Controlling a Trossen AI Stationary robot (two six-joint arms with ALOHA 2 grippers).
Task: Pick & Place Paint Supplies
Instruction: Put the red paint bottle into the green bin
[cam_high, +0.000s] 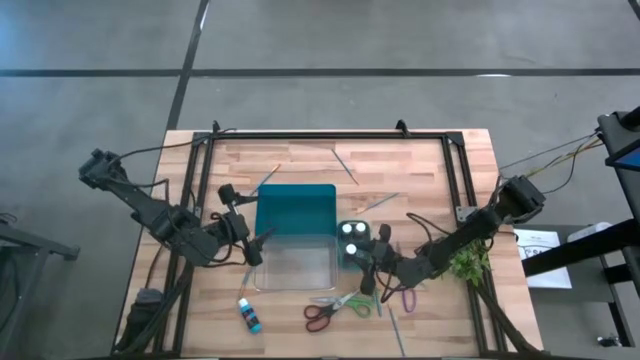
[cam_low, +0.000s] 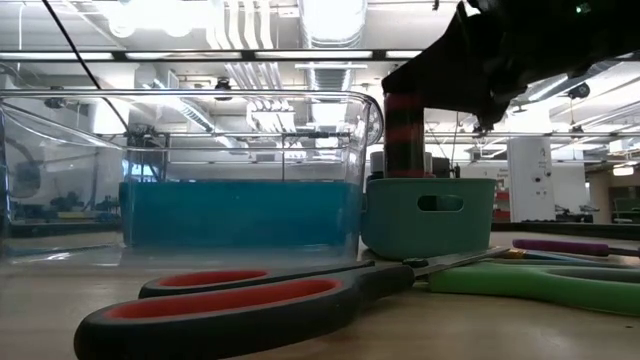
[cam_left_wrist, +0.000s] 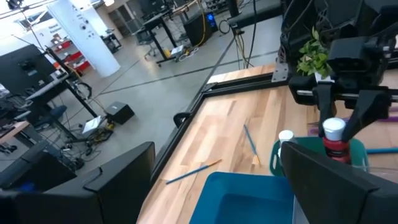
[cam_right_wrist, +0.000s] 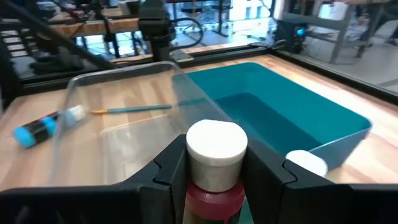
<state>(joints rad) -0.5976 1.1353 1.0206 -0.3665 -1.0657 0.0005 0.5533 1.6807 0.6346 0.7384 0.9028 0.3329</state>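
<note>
My right gripper (cam_high: 354, 250) is shut on a red paint bottle with a white cap (cam_right_wrist: 216, 146), upright over a small teal bin (cam_low: 428, 215). The white cap of another bottle (cam_right_wrist: 306, 163) shows in that bin. My left gripper (cam_high: 250, 245) stands open beside the clear container (cam_high: 295, 265), touching nothing. A blue paint bottle (cam_high: 248, 315) lies near the table's front edge. Red-handled scissors (cam_high: 322, 314), green-handled scissors (cam_high: 356, 303) and purple-handled scissors (cam_high: 408, 297) lie flat in front of the bin. Thin brushes (cam_high: 345, 165) lie at the far side. My right gripper pinches the red bottle between its two fingers, on the body just under the white cap (cam_right_wrist: 214, 194). The fingers come nearly level from the table's right side. The bottle stands upright in the hold, its lower end (cam_low: 405, 170) at the rim of the small teal bin.
A large teal tray (cam_high: 295, 210) adjoins the clear container's far side. A green plant sprig (cam_high: 468, 262) lies under the right arm. Black rails (cam_high: 330, 137) frame the table's far part, and a brush (cam_right_wrist: 130, 109) lies by the clear container.
</note>
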